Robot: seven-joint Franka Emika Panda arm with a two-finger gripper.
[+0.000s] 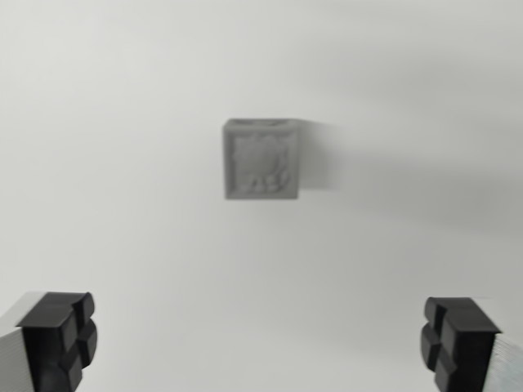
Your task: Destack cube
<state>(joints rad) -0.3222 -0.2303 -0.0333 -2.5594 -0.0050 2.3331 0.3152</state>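
Your claw (261, 343) hangs spread wide and empty above the white counter (98, 163), its black pads at the wrist view's lower corners. The grey cube (260, 159) sits well ahead on open counter, no edge in view, blurred. It looks light and rigid; take it across its flat side faces.

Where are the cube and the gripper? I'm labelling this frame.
cube (261, 160): wrist view, on its embossed top face.
gripper (261, 339): wrist view, midway between the two black fingertips, open, over bare surface.
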